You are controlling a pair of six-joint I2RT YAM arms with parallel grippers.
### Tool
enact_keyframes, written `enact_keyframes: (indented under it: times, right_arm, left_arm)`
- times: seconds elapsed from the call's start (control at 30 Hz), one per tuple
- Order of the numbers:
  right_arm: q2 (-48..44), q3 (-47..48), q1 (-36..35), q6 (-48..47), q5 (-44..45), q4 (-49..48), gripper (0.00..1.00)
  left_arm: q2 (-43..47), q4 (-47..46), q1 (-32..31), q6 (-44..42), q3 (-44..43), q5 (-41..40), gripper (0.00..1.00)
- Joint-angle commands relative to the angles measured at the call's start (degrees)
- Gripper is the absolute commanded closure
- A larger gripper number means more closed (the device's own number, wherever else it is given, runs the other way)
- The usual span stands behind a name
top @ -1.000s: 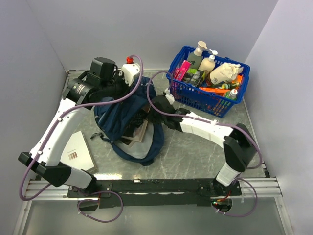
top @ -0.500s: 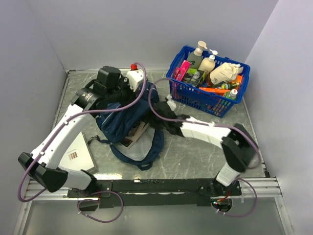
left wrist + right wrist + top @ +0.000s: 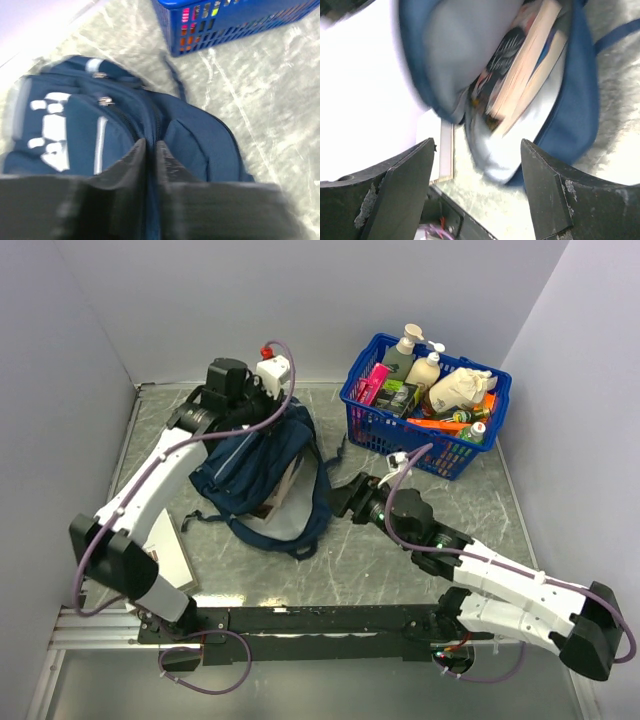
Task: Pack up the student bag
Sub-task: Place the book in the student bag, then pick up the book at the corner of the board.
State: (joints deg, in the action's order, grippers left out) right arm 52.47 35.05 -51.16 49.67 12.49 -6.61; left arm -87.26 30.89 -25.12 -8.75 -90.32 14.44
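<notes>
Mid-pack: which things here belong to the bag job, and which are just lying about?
In the job: student bag; books inside it; left claw, shut on its fabric; right claw, open.
Lying about, for now: blue basket of bottles; flat white pad.

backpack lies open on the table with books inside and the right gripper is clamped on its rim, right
No: the right gripper is open, gripping nothing, as the right wrist view shows. The backpack does lie open with books inside.
</notes>
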Motion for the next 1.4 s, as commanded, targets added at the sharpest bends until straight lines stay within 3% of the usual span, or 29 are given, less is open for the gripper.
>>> enact_keyframes:
  times: [0.0, 0.2, 0.37, 0.5, 0.73, 0.83, 1.03, 1.37]
  right_arm:
    - [-0.09, 0.81, -4.47, -7.47, 3.06, 6.34, 0.23]
    - [1.84, 2.03, -7.99, -15.19, 0.34, 6.79, 0.21]
    - [6.94, 8.45, -10.54, -21.7, -6.32, 6.79, 0.2]
    - [16.16, 16.78, -10.89, -23.21, -14.93, 3.89, 0.19]
    - [35.4, 31.91, -12.56, -24.89, -28.03, 2.57, 0.17]
    - [43.58, 38.24, -12.74, -23.66, -33.57, 2.04, 0.16]
    - [55.63, 46.33, -13.18, -20.4, -42.1, 1.34, 0.2]
    - [67.57, 56.96, -14.76, -20.31, -46.15, 2.65, 0.24]
  left_arm:
    - [-5.01, -0.05, 2.19, 3.56, -3.97, 7.5, 0.73]
    - [-3.36, 8.64, 5.69, 1.55, -8.8, 16.04, 0.44]
    - [1.82, 20.5, 17.99, -7.22, -11.01, 15.46, 0.29]
    - [9.29, 28.24, 28.43, -14.61, -3.76, 11.76, 0.27]
    - [18.61, 34.75, 58.81, -23.84, 11.29, 7.89, 0.31]
    - [22.04, 37.83, 69.11, -29.47, 17.53, 7.19, 0.33]
    - [27.32, 37.57, 81.0, -36.42, 26.86, 6.74, 0.37]
    - [23.2, 33.01, 88.84, -43.1, 36.78, 6.31, 0.39]
